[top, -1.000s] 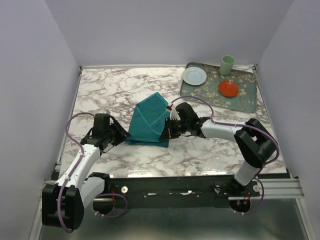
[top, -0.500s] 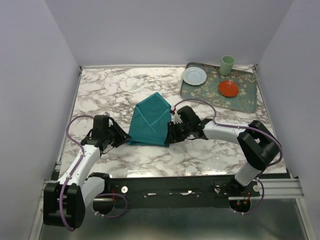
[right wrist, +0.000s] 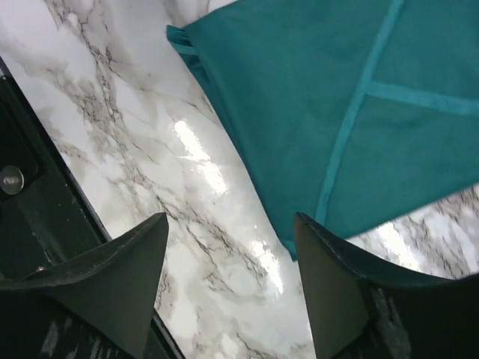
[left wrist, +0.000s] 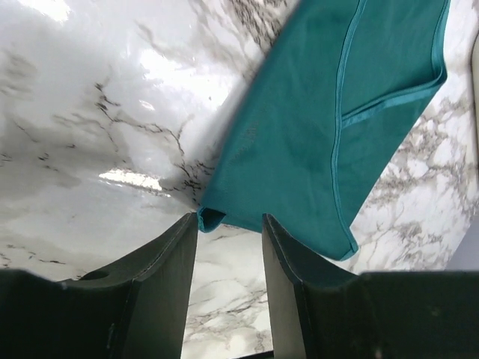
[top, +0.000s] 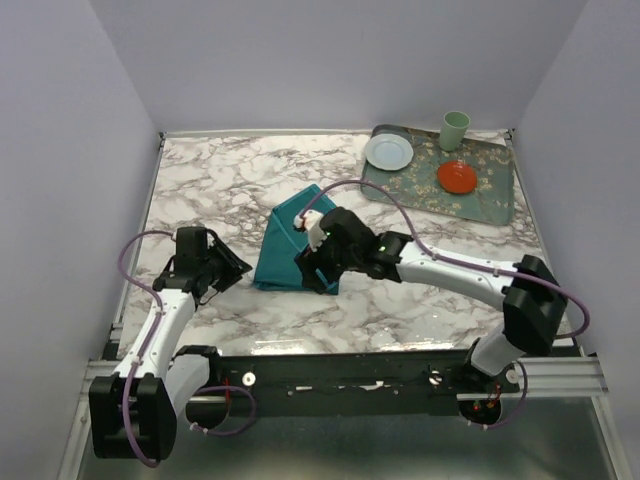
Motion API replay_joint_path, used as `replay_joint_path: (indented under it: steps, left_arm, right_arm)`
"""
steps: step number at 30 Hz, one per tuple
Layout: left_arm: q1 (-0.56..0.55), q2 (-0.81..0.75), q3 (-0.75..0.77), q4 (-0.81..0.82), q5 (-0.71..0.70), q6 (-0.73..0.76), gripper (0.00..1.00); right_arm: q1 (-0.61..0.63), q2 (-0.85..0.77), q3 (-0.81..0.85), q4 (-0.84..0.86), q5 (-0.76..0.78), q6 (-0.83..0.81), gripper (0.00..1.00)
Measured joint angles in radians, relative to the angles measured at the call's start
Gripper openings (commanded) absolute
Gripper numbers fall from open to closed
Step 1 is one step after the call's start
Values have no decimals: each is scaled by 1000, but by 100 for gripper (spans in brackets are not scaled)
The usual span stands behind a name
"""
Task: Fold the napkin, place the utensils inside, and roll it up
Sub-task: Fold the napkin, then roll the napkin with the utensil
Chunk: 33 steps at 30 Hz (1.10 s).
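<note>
One teal napkin (top: 285, 248), folded over itself so that its hemmed edges cross, lies on the marble table (top: 220, 180) between the two arms. The right gripper (top: 312, 270) hangs over the cloth's near right part. In the right wrist view its two fingers stand wide apart with nothing between them; the cloth fills the space ahead of the tips, and bare marble shows under them. The left gripper (top: 232, 268) sits low on the cloth's left side, just beside its near left corner. In the left wrist view its two fingers are partly apart. That corner lies at their tips, close against one finger, with marble showing across the rest of the gap, so the claw has hold of nothing.

Well beyond the right gripper, toward the far right corner of the table, rests one patterned tray (top: 490, 200). It carries two small plates, one white (top: 387, 151) at its left end and one red (top: 456, 177) near its middle. One pale green cup (top: 454, 130) stands upright at its far edge.
</note>
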Motion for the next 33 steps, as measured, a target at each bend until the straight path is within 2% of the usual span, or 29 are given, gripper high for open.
replay_joint_path:
  steps: [5,12,22,33]
  left_arm:
    - [43,0,60,-27,-25,-6,50]
    - [106,11,123,-29,-27,-3,49]
    - [131,36,92,-13,16,-2,48]
    - [142,40,87,-8,39,11,49]
  right_arm:
    - [93,157,142,-37,25,-146,84]
    - [157,322,228,-111,103,-285,84]
    - [167,422,293,-159,180,-401,83]
    - [153,473,315,-169,189,-424,76]
